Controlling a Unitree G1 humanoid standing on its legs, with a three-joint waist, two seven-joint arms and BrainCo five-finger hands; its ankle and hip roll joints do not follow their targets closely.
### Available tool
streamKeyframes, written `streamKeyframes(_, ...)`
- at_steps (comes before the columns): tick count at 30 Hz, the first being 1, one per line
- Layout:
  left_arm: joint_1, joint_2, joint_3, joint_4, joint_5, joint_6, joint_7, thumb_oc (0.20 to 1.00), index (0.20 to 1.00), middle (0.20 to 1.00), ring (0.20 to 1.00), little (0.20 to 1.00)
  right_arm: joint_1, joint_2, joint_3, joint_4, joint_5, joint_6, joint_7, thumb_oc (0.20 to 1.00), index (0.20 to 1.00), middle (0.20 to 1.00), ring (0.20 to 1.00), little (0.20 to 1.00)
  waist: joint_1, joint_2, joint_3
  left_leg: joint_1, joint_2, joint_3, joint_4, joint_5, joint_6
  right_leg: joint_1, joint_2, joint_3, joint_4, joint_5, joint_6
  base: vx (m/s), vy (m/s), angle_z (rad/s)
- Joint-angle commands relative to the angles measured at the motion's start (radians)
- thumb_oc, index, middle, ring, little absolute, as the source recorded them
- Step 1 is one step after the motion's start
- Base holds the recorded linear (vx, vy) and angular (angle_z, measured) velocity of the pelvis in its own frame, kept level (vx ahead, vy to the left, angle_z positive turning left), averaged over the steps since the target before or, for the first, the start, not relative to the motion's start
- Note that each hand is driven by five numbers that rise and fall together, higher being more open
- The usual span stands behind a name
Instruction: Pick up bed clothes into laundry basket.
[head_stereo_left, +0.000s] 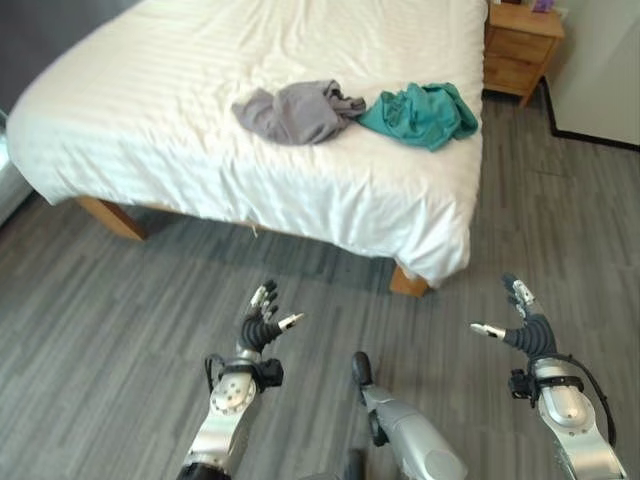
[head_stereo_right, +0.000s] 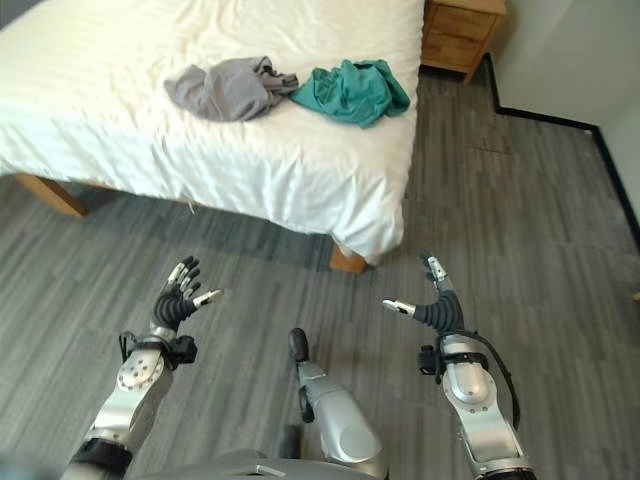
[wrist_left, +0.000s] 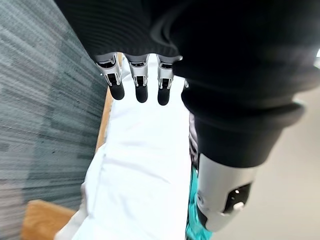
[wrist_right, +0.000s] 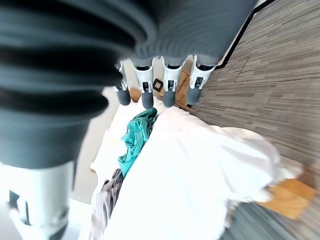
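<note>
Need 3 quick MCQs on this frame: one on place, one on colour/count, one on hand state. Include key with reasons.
1. Where do the clothes lie?
A. on the floor
B. on the bed, near its foot end
C. on the nightstand

2. How many garments, and what colours?
A. two: grey and teal
B. three: all white
C. one: red

3. What state are the robot hands in?
A. both open and empty
B. left shut on cloth
C. both holding the sheet

Key:
1 B: the grey garment and teal garment rest on the bed, near its foot end.
2 A: two heaps show, side by side.
3 A: the left robot hand and right robot hand hover over the floor, fingers spread.
</note>
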Motion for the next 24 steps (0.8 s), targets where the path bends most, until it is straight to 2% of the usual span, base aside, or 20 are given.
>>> streamKeyframes(1,-0.009,0.035,0.017,-0.080,-0.003,-0.070,0.006,1.000,1.000,1.000,1.000,1.000,-0.081,-0.048,-0.055,-0.058,-0.105,-0.028,-0.102,1.000,1.000,1.000,1.000,1.000,-0.002,-0.040,-0.001,-0.208,0.168,0.024,0.314,0.105,-0.096,0.170,-0.067,0.108,-0.038,0.004,0.140,0.36,-0.137,0.00)
streamKeyframes(2,-0.002,0.034,0.015,-0.091,-0.020,-0.072,0.009,1.000,1.000,1.000,1.000,1.000,-0.097,-0.059,-0.058,-0.075,-0.121,-0.022,-0.119,1.000,1.000,1.000,1.000,1.000,0.017,-0.052,0.022,-0.290,0.160,0.027,0.488,0.175,-0.123,0.205,-0.084,0.118,-0.041,-0.001,0.123,0.18,-0.074,-0.13)
streamKeyframes(3,-0.002,0.036,0.015,-0.091,-0.020,-0.071,0.008,1.000,1.000,1.000,1.000,1.000,-0.097,-0.058,-0.058,-0.075,-0.122,-0.021,-0.119,1.000,1.000,1.000,1.000,1.000,0.017,-0.042,0.023,-0.298,0.170,0.025,0.512,0.154,-0.123,0.210,-0.074,0.116,-0.046,-0.007,0.124,0.23,-0.093,-0.17)
streamKeyframes(4,0.009,0.036,0.019,-0.101,-0.025,-0.073,0.008,1.000,1.000,1.000,1.000,1.000,-0.113,-0.075,-0.066,-0.085,-0.143,-0.018,-0.132,1.000,1.000,1.000,1.000,1.000,0.037,-0.054,0.037,-0.353,0.154,0.022,0.634,0.188,-0.131,0.240,-0.085,0.128,-0.052,-0.018,0.106,0.23,-0.061,-0.27)
streamKeyframes(6,0.020,0.029,0.022,-0.102,-0.033,-0.076,0.016,1.000,1.000,1.000,1.000,1.000,-0.137,-0.089,-0.069,-0.079,-0.177,-0.003,-0.172,1.000,1.000,1.000,1.000,1.000,0.067,-0.073,0.051,-0.459,0.149,0.053,0.779,0.163,-0.105,0.288,-0.104,0.159,-0.060,-0.042,0.094,0.34,-0.040,-0.55)
streamKeyframes(7,0.028,0.030,0.022,-0.099,-0.037,-0.069,0.030,1.000,1.000,1.000,1.000,1.000,-0.156,-0.088,-0.076,-0.077,-0.207,0.023,-0.204,1.000,1.000,1.000,1.000,1.000,0.092,-0.082,0.062,-0.539,0.164,0.074,0.746,0.136,-0.082,0.328,-0.129,0.187,-0.068,-0.062,0.101,0.31,0.024,-0.94)
streamKeyframes(8,0.029,0.031,0.022,-0.100,-0.037,-0.069,0.030,1.000,1.000,1.000,1.000,1.000,-0.155,-0.087,-0.076,-0.079,-0.209,0.025,-0.204,1.000,1.000,1.000,1.000,1.000,0.099,-0.080,0.063,-0.536,0.168,0.080,0.751,0.128,-0.080,0.329,-0.127,0.193,-0.066,-0.066,0.102,0.47,0.107,-1.07)
streamKeyframes(9,0.047,0.025,0.028,-0.098,-0.053,-0.071,0.039,1.000,1.000,1.000,1.000,1.000,-0.173,-0.110,-0.089,-0.076,-0.324,0.062,-0.271,1.000,1.000,1.000,1.000,1.000,0.117,-0.066,0.061,-0.574,0.181,0.073,0.598,0.108,-0.063,0.355,-0.128,0.219,-0.072,-0.094,0.114,0.29,0.089,-1.06)
streamKeyframes(10,0.048,0.023,0.027,-0.098,-0.053,-0.071,0.039,1.000,1.000,1.000,1.000,1.000,-0.173,-0.110,-0.087,-0.076,-0.328,0.064,-0.273,1.000,1.000,1.000,1.000,1.000,0.122,-0.067,0.061,-0.565,0.180,0.079,0.591,0.106,-0.062,0.358,-0.131,0.224,-0.072,-0.097,0.114,0.44,0.156,-0.90)
streamKeyframes(12,0.070,0.021,0.022,-0.101,-0.049,-0.069,0.044,1.000,1.000,1.000,1.000,1.000,-0.208,-0.150,-0.086,-0.040,-0.432,0.107,-0.335,1.000,1.000,1.000,1.000,1.000,0.154,-0.035,0.052,-0.538,0.174,0.018,0.298,0.138,-0.063,0.385,-0.119,0.270,-0.074,-0.135,0.123,0.49,0.228,-0.70)
streamKeyframes(13,0.092,0.042,0.009,-0.084,-0.020,-0.072,0.076,1.000,1.000,1.000,1.000,1.000,-0.276,-0.218,-0.056,0.029,-0.512,0.139,-0.381,1.000,1.000,1.000,1.000,1.000,0.203,-0.009,0.049,-0.571,0.182,-0.111,0.146,0.204,-0.084,0.419,-0.113,0.318,-0.070,-0.164,0.123,0.55,0.247,-0.63)
streamKeyframes(14,0.088,0.039,-0.008,-0.057,-0.029,-0.088,0.056,1.000,1.000,1.000,1.000,1.000,-0.326,-0.247,-0.038,0.102,-0.497,0.164,-0.393,1.000,1.000,1.000,1.000,1.000,0.212,0.001,0.044,-0.525,0.185,-0.134,0.073,0.221,-0.089,0.434,-0.110,0.336,-0.049,-0.190,0.124,0.47,0.194,-0.97)
streamKeyframes(15,0.077,0.056,-0.019,-0.049,-0.010,-0.072,0.051,1.000,1.000,1.000,1.000,1.000,-0.334,-0.250,-0.027,0.126,-0.501,0.173,-0.383,1.000,1.000,1.000,1.000,1.000,0.211,0.009,0.034,-0.505,0.204,-0.125,0.049,0.229,-0.094,0.441,-0.113,0.327,-0.045,-0.202,0.128,0.28,0.123,-1.46)
streamKeyframes(16,0.075,0.068,-0.027,-0.040,-0.002,-0.070,0.053,1.000,1.000,1.000,1.000,1.000,-0.361,-0.266,-0.009,0.154,-0.504,0.186,-0.376,1.000,1.000,1.000,1.000,1.000,0.214,0.017,0.031,-0.480,0.202,-0.130,0.049,0.244,-0.095,0.442,-0.121,0.326,-0.025,-0.205,0.129,0.28,0.152,-1.46)
streamKeyframes(17,0.080,0.065,-0.018,-0.029,-0.005,-0.074,0.054,1.000,1.000,1.000,1.000,1.000,-0.407,-0.274,0.035,0.193,-0.515,0.204,-0.351,1.000,1.000,1.000,1.000,1.000,0.222,0.019,0.027,-0.456,0.187,-0.152,0.034,0.236,-0.091,0.431,-0.130,0.338,-0.005,-0.203,0.135,0.24,0.169,-0.95)
streamKeyframes(19,0.071,0.082,-0.028,-0.022,-0.027,-0.087,0.036,1.000,1.000,1.000,1.000,1.000,-0.486,-0.289,0.088,0.291,-0.506,0.216,-0.341,1.000,1.000,1.000,1.000,1.000,0.230,0.018,0.012,-0.432,0.186,-0.130,0.005,0.235,-0.094,0.425,-0.150,0.338,-0.010,-0.193,0.151,0.21,0.118,-0.25)
streamKeyframes(22,0.067,0.096,-0.038,0.008,-0.068,-0.086,0.023,1.000,1.000,1.000,1.000,1.000,-0.627,-0.305,0.205,0.455,-0.476,0.229,-0.328,1.000,1.000,1.000,1.000,1.000,0.251,0.011,-0.003,-0.418,0.173,-0.117,-0.010,0.225,-0.082,0.424,-0.185,0.338,-0.032,-0.178,0.169,0.19,0.067,-0.45)
streamKeyframes(23,0.068,0.110,-0.048,0.016,-0.096,-0.083,0.011,1.000,1.000,1.000,1.000,1.000,-0.713,-0.302,0.278,0.582,-0.451,0.241,-0.296,1.000,1.000,1.000,1.000,1.000,0.269,0.008,-0.008,-0.419,0.164,-0.110,-0.018,0.226,-0.079,0.424,-0.199,0.330,-0.044,-0.172,0.177,0.15,0.035,-0.37)
streamKeyframes(24,0.067,0.109,-0.045,0.017,-0.097,-0.083,0.010,1.000,1.000,1.000,1.000,1.000,-0.723,-0.300,0.285,0.591,-0.448,0.239,-0.299,1.000,1.000,1.000,1.000,1.000,0.266,0.007,-0.007,-0.420,0.163,-0.110,-0.018,0.226,-0.079,0.424,-0.201,0.330,-0.045,-0.171,0.178,0.14,0.032,-0.08)
